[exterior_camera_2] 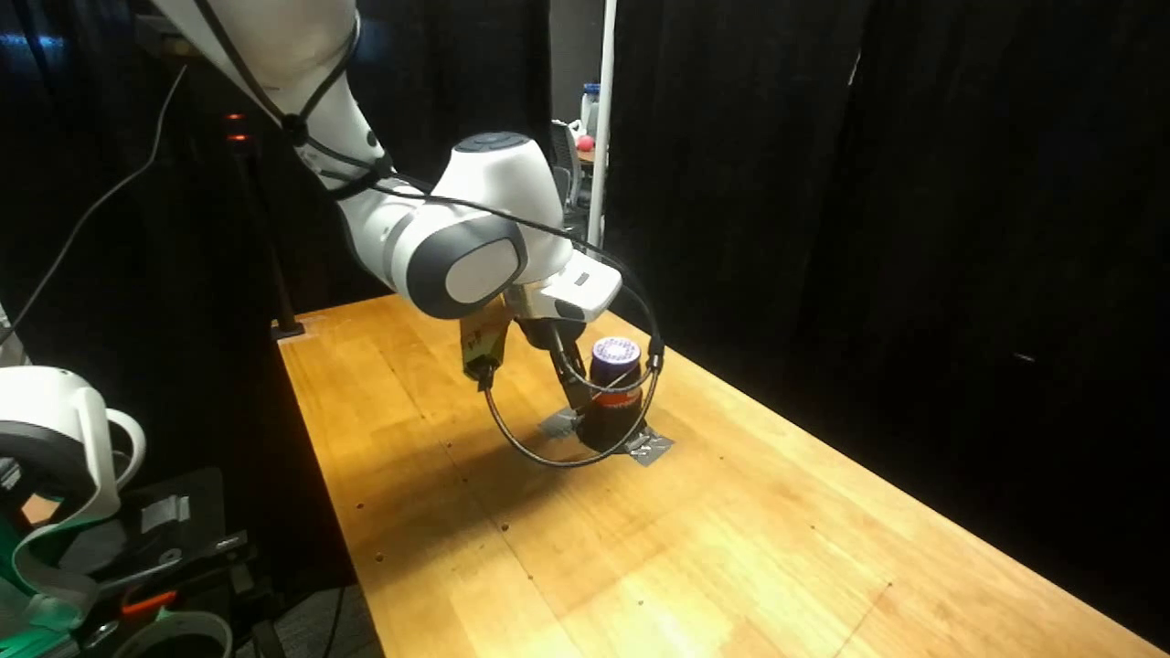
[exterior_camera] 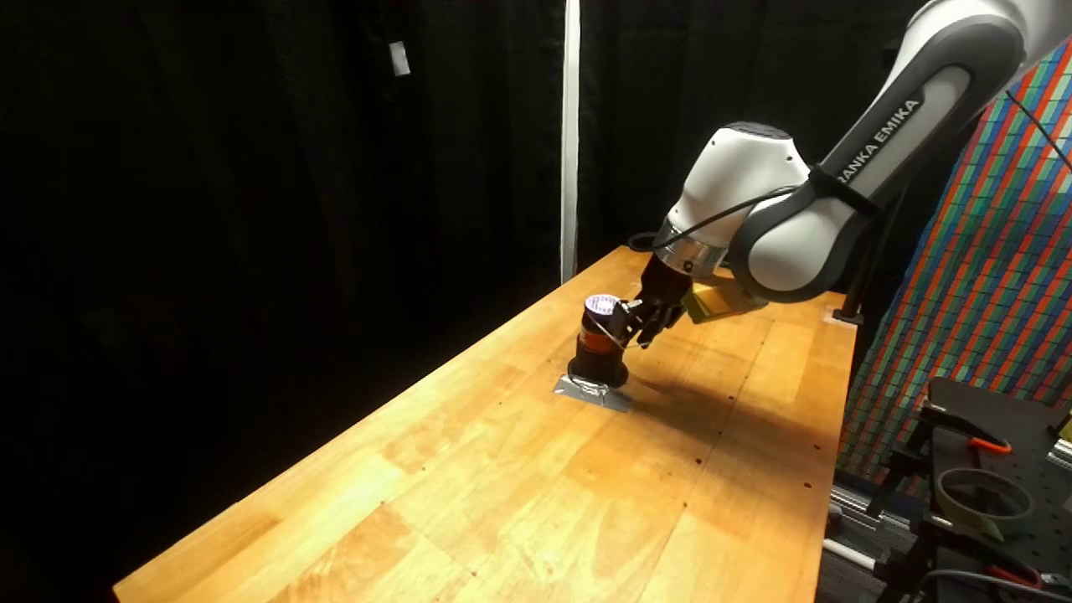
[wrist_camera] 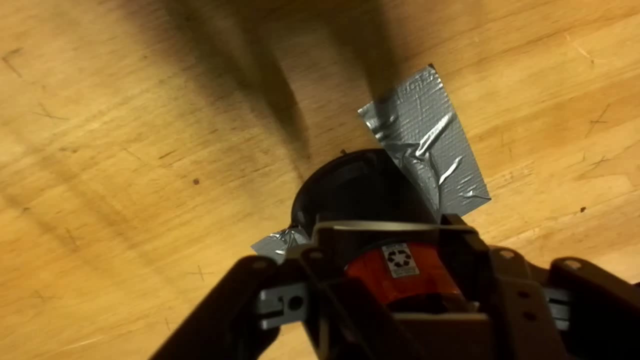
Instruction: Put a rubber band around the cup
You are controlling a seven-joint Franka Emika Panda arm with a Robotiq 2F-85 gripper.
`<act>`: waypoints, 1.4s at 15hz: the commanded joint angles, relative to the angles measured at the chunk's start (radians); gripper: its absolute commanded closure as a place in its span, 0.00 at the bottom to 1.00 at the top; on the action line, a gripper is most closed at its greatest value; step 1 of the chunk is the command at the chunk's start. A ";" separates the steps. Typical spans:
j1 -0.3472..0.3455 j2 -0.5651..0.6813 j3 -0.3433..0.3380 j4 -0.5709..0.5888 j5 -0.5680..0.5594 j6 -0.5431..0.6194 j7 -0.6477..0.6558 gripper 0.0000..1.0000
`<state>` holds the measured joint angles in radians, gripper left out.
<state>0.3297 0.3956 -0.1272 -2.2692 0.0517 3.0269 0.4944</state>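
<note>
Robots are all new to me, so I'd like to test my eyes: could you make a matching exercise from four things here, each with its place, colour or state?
1. Rubber band
2. Cup
3. Grey tape
4. Robot arm

A. Mostly white with dark grey parts
B. Stretched between the spread jaws
C. On the wooden table, at the cup's foot
D. Upright, dark with an orange-red section

Pairs: 1-B; 2-D; 3-C; 4-A

Arm bent; pincer angled downward, fingers spread apart.
</note>
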 commanded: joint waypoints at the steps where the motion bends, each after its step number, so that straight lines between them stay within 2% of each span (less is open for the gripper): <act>1: 0.079 -0.076 -0.060 -0.138 -0.014 0.162 0.045 0.73; 4: 0.127 -0.079 -0.089 -0.206 0.014 0.353 0.050 0.93; 6: 0.144 -0.064 -0.089 -0.238 0.038 0.483 0.048 0.98; 10: 0.178 -0.014 -0.088 -0.273 0.113 0.705 0.032 0.94; 11: 0.080 -0.003 0.038 -0.272 0.224 0.767 -0.067 0.94; 13: 0.050 0.027 0.097 -0.270 0.285 0.875 -0.093 0.93; 17: -0.003 0.090 0.188 -0.249 0.346 1.032 -0.139 0.93; 21: -0.037 0.133 0.231 -0.233 0.357 1.140 -0.154 0.92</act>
<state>0.3241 0.4975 0.0613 -2.5240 0.3798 4.0790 0.3748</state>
